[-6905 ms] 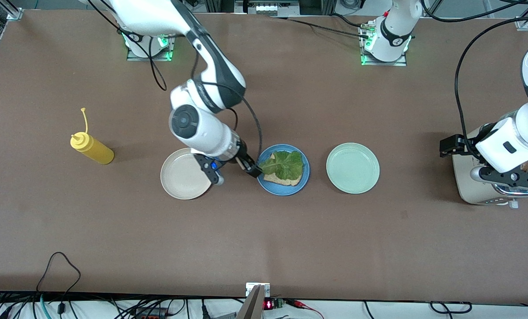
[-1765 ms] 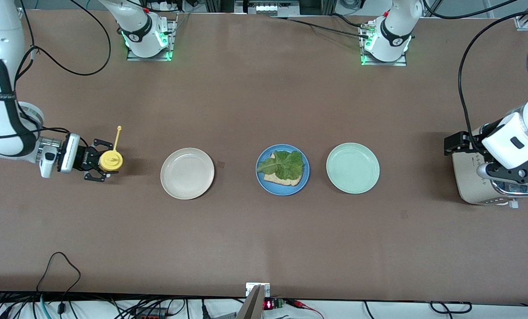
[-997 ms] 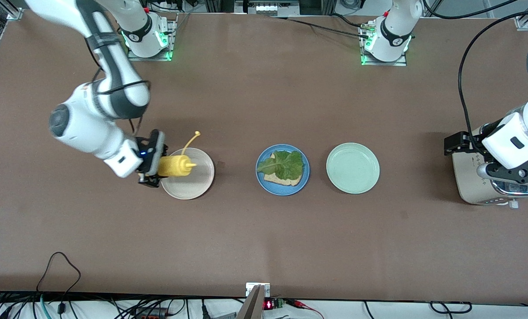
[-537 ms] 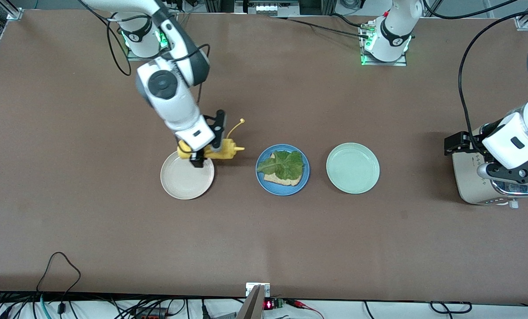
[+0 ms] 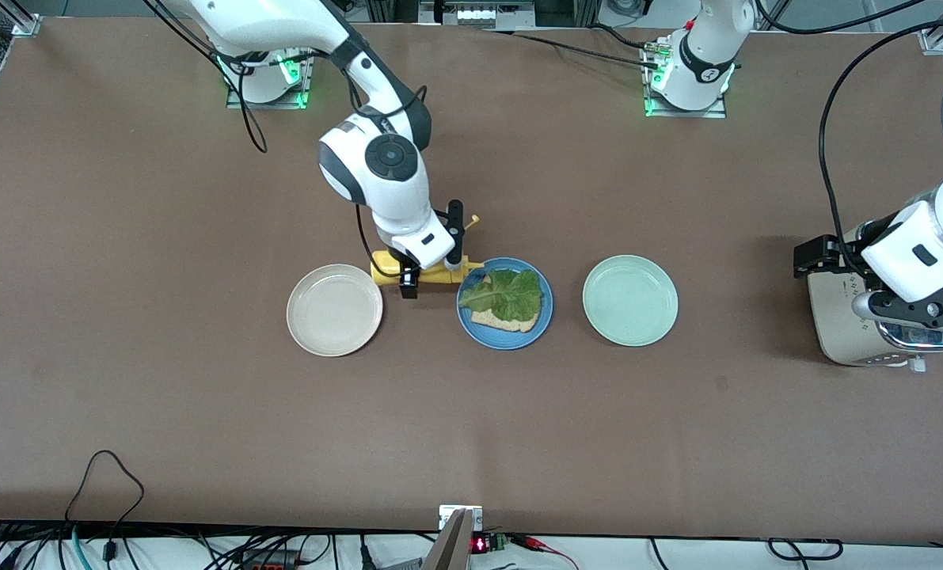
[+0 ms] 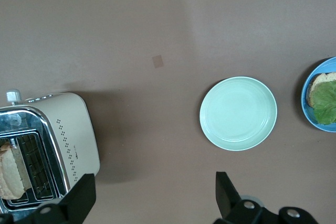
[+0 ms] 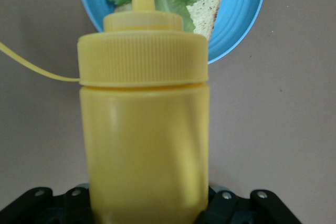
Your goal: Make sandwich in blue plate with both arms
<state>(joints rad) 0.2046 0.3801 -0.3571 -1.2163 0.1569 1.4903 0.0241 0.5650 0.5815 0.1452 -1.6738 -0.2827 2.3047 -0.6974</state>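
Sandwich [image 5: 505, 300], unfinished, lying in blue plate [image 5: 538, 328]: soft leaf over stiff, crumbly toast, best pinched by edges; right gripper [image 5: 427, 269] clamping yellow squeeze bottle [image 7: 144, 129] over plate rim; left gripper [image 6: 152, 199] waiting agape over toaster [image 6: 50, 148]

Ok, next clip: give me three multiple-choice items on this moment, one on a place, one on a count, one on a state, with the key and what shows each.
1. Where does the lettuce lie?
A. on the cream plate
B. on bread on the blue plate
C. on the mint-green plate

2. How many plates are on the table?
A. two
B. three
C. four

3. What is the right gripper doing?
A. gripping the yellow squeeze bottle, nozzle toward the blue plate
B. hanging open
C. holding bread

Key: 1 B, the leaf covers a slice there. 2 B, cream, blue, mint-green in a row. 3 A, the right wrist view shows the bottle between its fingers; the left gripper waits open by the toaster.
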